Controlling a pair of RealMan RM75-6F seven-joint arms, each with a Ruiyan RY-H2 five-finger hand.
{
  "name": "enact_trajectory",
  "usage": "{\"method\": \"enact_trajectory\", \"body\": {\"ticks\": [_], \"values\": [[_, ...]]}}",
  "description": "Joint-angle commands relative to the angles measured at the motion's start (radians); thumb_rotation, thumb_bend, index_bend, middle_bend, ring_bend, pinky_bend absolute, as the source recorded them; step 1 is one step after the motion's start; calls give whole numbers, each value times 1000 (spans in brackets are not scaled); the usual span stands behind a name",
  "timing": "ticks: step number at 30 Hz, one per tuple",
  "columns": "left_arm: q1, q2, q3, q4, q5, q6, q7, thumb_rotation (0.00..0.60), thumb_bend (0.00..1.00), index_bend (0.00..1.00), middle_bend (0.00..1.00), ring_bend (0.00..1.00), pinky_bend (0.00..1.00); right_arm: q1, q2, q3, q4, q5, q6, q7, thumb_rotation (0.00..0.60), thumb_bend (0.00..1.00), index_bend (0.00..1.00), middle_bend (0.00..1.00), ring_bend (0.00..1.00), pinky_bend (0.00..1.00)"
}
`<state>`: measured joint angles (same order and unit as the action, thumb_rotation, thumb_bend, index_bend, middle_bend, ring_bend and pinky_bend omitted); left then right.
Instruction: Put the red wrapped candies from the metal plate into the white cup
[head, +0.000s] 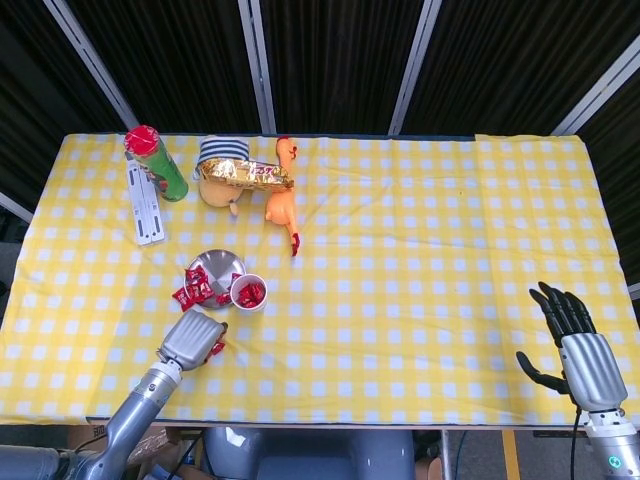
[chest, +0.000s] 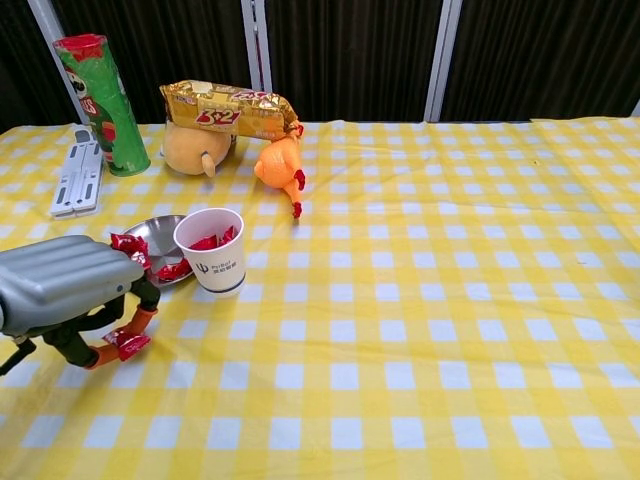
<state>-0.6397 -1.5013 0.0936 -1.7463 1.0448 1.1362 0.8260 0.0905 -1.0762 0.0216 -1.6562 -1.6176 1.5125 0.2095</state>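
Left hand (chest: 65, 290), near table's front-left corner, pinches red candy (chest: 130, 341) between fingertips. Step: pickup of stray. Next: lift, carry over white cup (chest: 211, 249) beside metal plate (chest: 160, 232), release.

Cup (chest: 211, 250) just right of the plate (chest: 160, 232), touching its edge — candies (chest: 208, 240) inside the cup, more candies on the plate's near rim (chest: 131, 245); one candy (chest: 118, 343) on the cloth in front of the plate, pinched under the left hand (chest: 62, 290); behind, can (head: 155, 162) at far left, toy chicken (head: 283, 200) to its right; right hand (head: 577, 345) well apart at the table's near right edge.
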Motion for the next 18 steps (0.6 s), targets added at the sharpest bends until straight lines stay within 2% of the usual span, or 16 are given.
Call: {"method": "enact_trajectory", "body": {"ticks": [1, 7, 12, 18], "values": [[2, 5, -3, -4, 6, 2, -3, 600, 401, 555, 908, 1000, 958, 0, 0, 0, 0, 1, 0, -1, 600, 386, 0, 0, 0, 0], [8, 13, -12, -12, 11, 6, -13, 600, 401, 556, 909, 1000, 958, 0, 1, -1, -1, -1, 0, 0, 600, 385, 0, 0, 0, 0], [12, 37, -29, -61, 52, 26, -38, 600, 401, 556, 909, 1000, 958, 0, 1, 0, 0, 1, 1, 2, 600, 386, 0, 0, 0, 0], [0, 90, -93, -172, 107, 69, -64, 600, 401, 556, 909, 1000, 958, 1, 0, 1, 0, 0, -1, 2, 600, 385, 0, 0, 0, 0]]}}
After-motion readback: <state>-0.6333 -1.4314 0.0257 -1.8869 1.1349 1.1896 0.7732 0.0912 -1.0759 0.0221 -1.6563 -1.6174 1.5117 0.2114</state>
